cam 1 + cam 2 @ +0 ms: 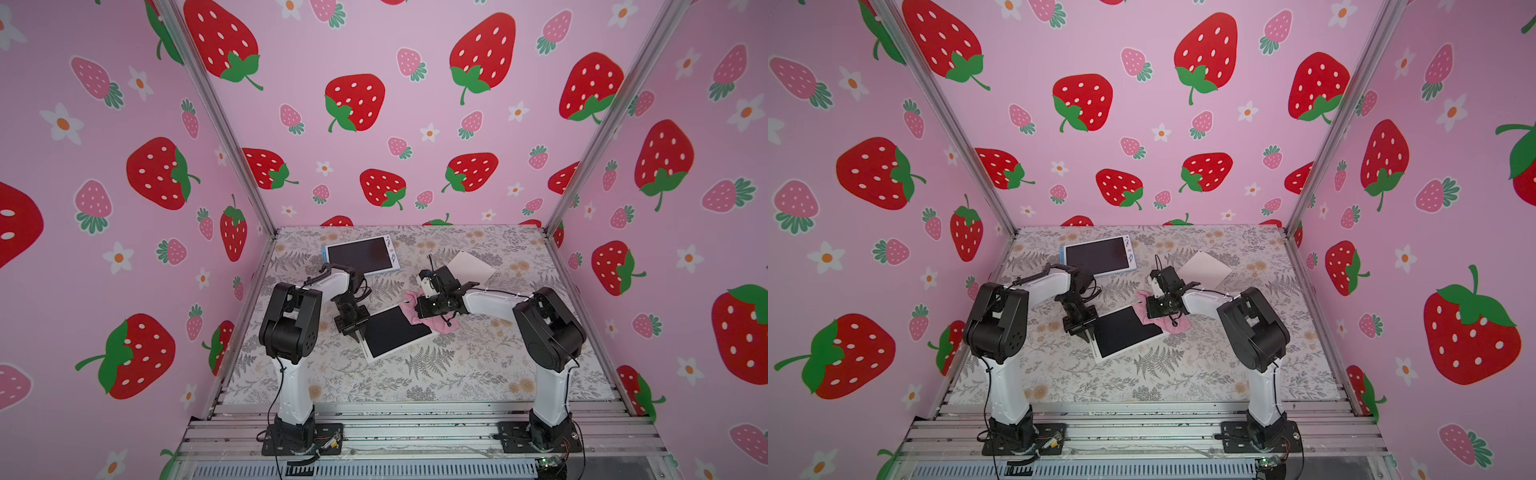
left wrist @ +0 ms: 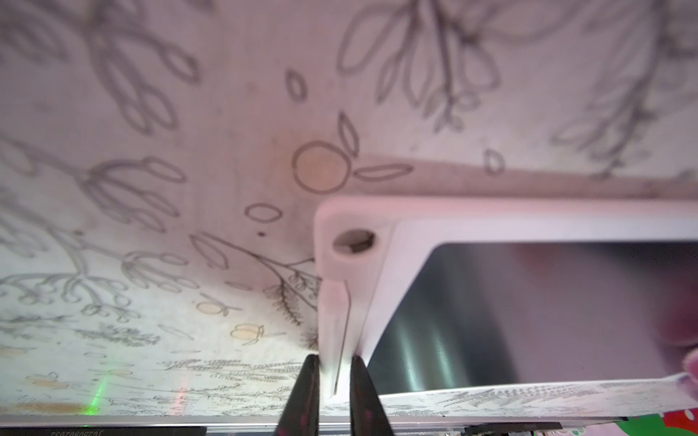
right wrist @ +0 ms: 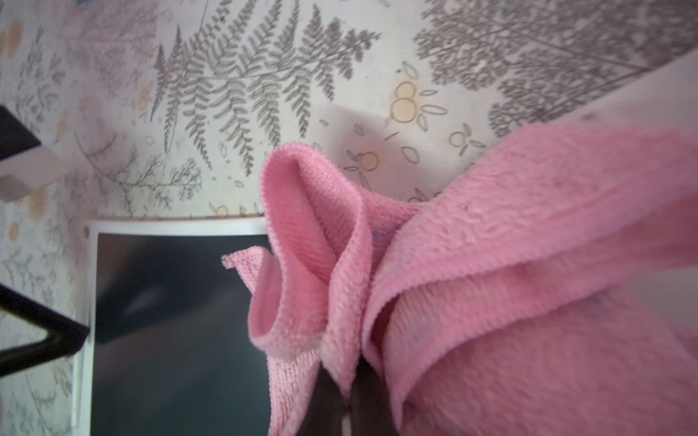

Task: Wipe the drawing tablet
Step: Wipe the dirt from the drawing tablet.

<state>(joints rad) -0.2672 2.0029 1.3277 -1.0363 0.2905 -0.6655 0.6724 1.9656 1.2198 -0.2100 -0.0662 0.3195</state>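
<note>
The drawing tablet (image 1: 395, 332) (image 1: 1127, 331), white-framed with a dark screen, lies slantwise in the middle of the table. My left gripper (image 1: 356, 335) (image 2: 334, 372) is shut on the white frame at the tablet's left edge (image 2: 340, 321), near a corner with a round hole. A pink cloth (image 1: 446, 325) (image 3: 510, 245) drapes over the tablet's far right corner. It is bunched between the shut fingers of my right gripper (image 3: 349, 381) (image 1: 419, 311). The screen (image 3: 170, 321) beside the cloth looks blank and dark.
A second tablet (image 1: 360, 254) with a blue rim lies at the back left of the fern-patterned table (image 1: 457, 374). A white sheet (image 1: 471, 267) lies at the back right, behind my right wrist. Pink strawberry walls close in three sides.
</note>
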